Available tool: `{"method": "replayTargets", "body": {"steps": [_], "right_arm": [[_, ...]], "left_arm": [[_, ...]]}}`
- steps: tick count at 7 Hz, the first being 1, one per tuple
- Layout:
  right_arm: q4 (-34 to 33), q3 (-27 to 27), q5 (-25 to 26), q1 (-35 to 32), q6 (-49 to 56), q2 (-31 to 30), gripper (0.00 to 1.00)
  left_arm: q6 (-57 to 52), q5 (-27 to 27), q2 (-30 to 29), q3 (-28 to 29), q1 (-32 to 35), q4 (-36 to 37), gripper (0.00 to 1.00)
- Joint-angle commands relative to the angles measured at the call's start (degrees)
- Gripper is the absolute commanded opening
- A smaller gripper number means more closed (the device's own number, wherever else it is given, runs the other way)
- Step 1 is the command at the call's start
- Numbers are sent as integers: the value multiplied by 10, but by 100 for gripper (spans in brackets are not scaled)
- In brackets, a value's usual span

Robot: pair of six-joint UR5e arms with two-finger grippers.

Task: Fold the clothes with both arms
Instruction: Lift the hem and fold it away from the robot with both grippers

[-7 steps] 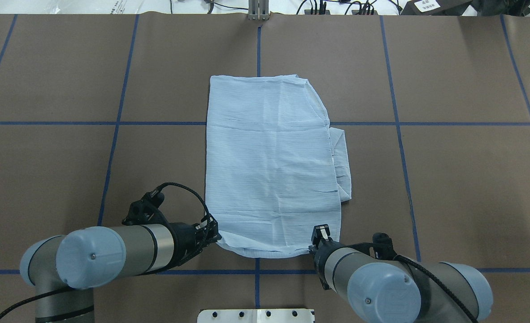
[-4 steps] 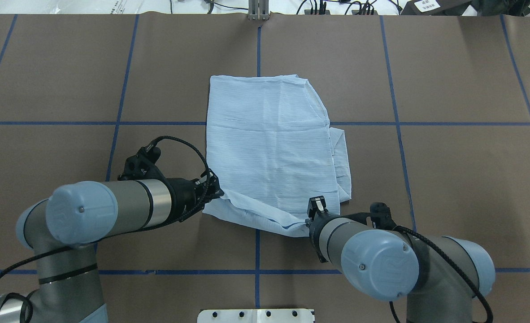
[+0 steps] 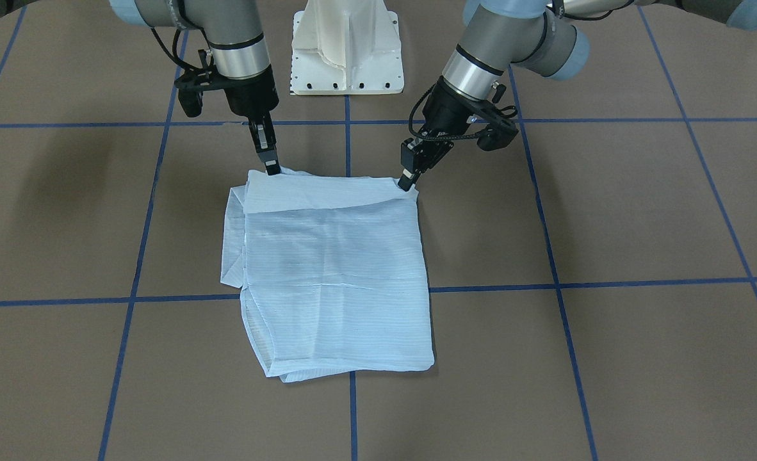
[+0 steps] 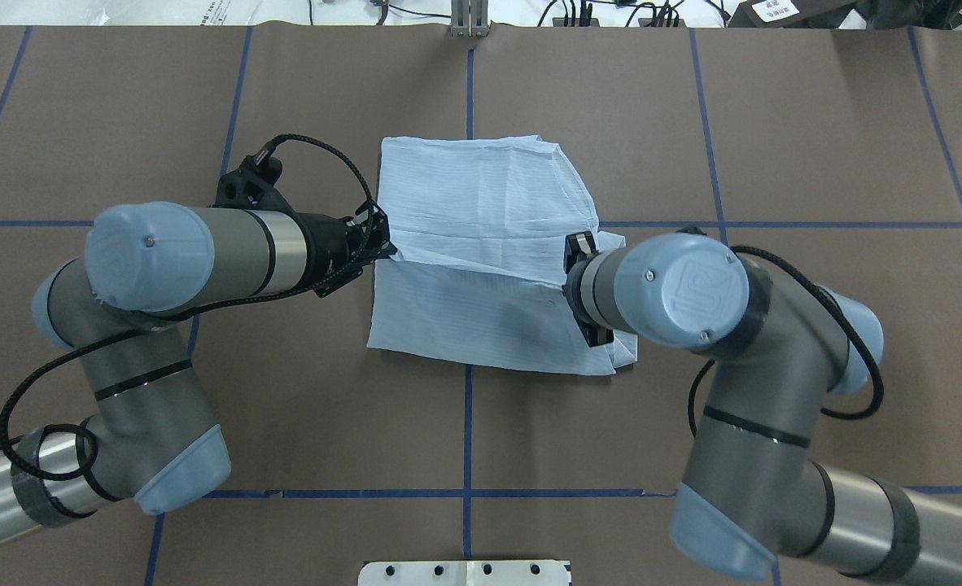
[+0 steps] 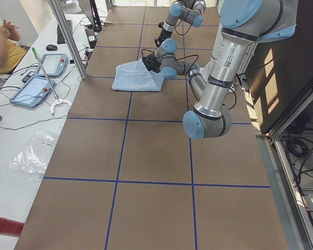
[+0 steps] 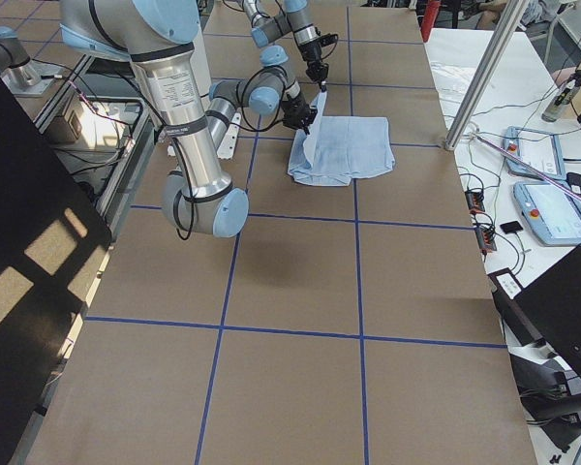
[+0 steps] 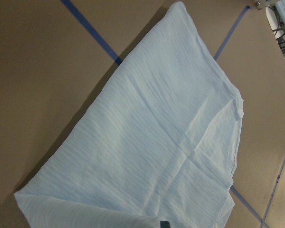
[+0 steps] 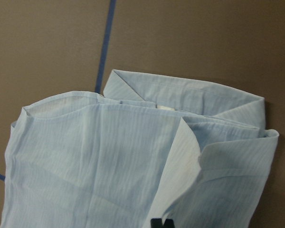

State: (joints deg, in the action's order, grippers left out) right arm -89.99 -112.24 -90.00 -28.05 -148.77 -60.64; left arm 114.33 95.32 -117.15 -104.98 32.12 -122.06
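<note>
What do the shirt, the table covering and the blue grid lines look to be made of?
The shirt: thin woven cloth, probably light cotton, matte; it drapes, creases, and shows fine stripes.
The table covering: brown sheet, perhaps paper or card, matte; flat, no shine.
The blue grid lines: likely adhesive tape; narrow strips with small joins.

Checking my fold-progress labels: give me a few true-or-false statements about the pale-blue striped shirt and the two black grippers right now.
1. Both the left gripper and right gripper pinch corners of the pale-blue striped shirt. True.
2. The shirt lies fully flat on the brown table. False: its robot-side edge is lifted.
3. The shirt crosses a blue tape line. True.
4. The shirt is spread open with sleeves out. False: it is folded into a rough rectangle.
</note>
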Motion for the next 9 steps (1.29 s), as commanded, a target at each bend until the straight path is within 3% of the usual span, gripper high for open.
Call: {"method": "replayTargets", "body": {"steps": [1,2,4,5,7,9], "right_arm": [[3,100,-52,-73,51,75,0],[4,154,-63,-94,64,116,0],[101,343,-72,-126,78,217,0],[126,396,-75,-132,112,234,0],[169,459,-77,-134,151,234,0],[170,471,-77,-134,177,231,0]], "left_arm": [[-13,3,-38,55,25,-5,0],[-26,3,-58,88,36,-5,0],[-44,2,-75,168,54,-65,0],[-61,2,-106,231,62,-95,0],[-84,1,-155,340,80,-149,0],[-110,2,-180,374,105,-150,0]]}}
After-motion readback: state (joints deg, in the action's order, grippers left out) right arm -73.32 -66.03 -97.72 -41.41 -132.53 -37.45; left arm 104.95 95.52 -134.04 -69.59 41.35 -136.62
